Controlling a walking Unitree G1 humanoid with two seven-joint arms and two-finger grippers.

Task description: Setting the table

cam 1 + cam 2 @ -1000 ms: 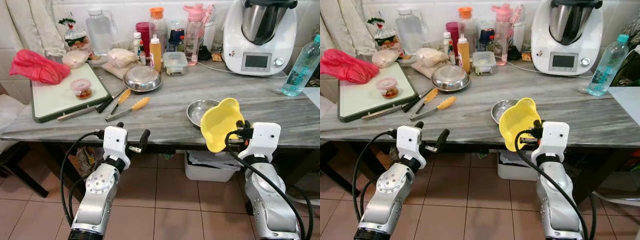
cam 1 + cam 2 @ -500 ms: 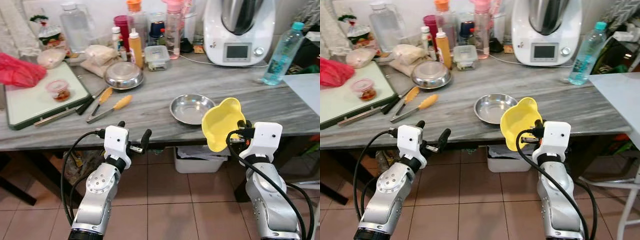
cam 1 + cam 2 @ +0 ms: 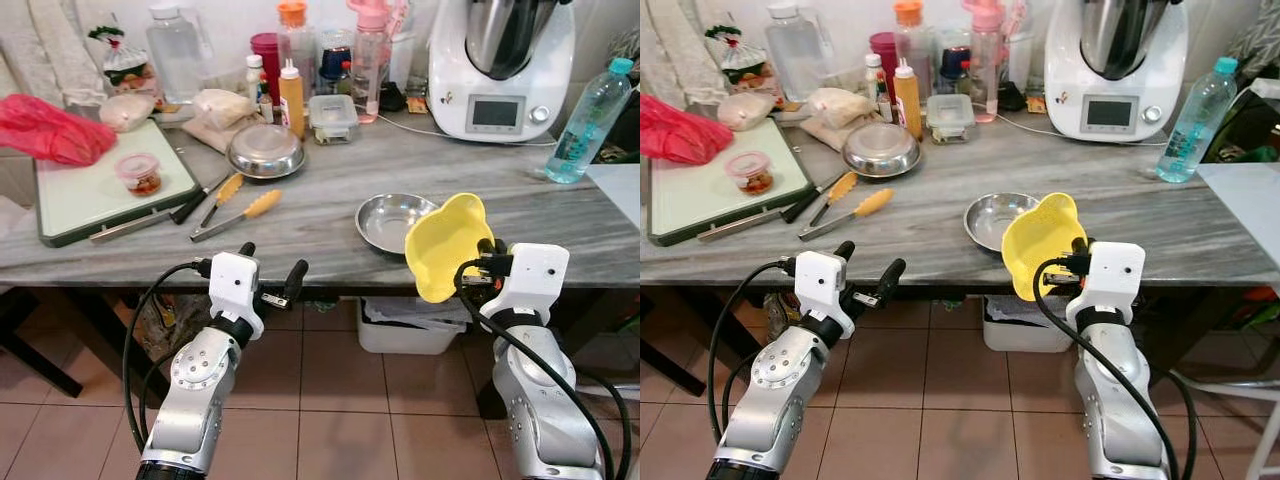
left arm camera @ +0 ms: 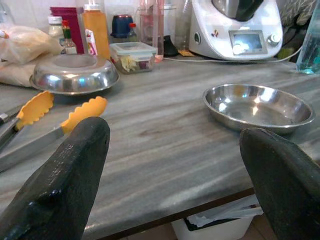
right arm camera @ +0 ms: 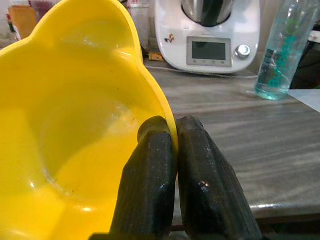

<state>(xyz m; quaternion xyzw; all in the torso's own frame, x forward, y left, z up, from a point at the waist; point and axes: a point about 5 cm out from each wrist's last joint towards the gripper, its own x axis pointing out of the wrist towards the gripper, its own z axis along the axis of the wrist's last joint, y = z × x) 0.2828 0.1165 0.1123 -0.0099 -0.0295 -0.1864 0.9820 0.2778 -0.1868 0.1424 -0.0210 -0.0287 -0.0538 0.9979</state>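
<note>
The yellow bowl (image 3: pixel 443 245) sits tilted on its side at lower right of the head view, and it covers the near right edge of the steel dish (image 3: pixel 394 220) on the bench (image 3: pixel 330 215). The food processor (image 3: pixel 503 62) is cut off at the top edge. The right hand (image 5: pixel 172 150) is pinched tight on the yellow bowl's rim, one finger inside and one outside, held just off the bench's front edge. The left hand (image 3: pixel 268 278) hovers lower left of centre, fingers (image 4: pixel 70 180) spread wide and gripping nothing, facing the orange-tipped tongs (image 4: pixel 55 125).
</note>
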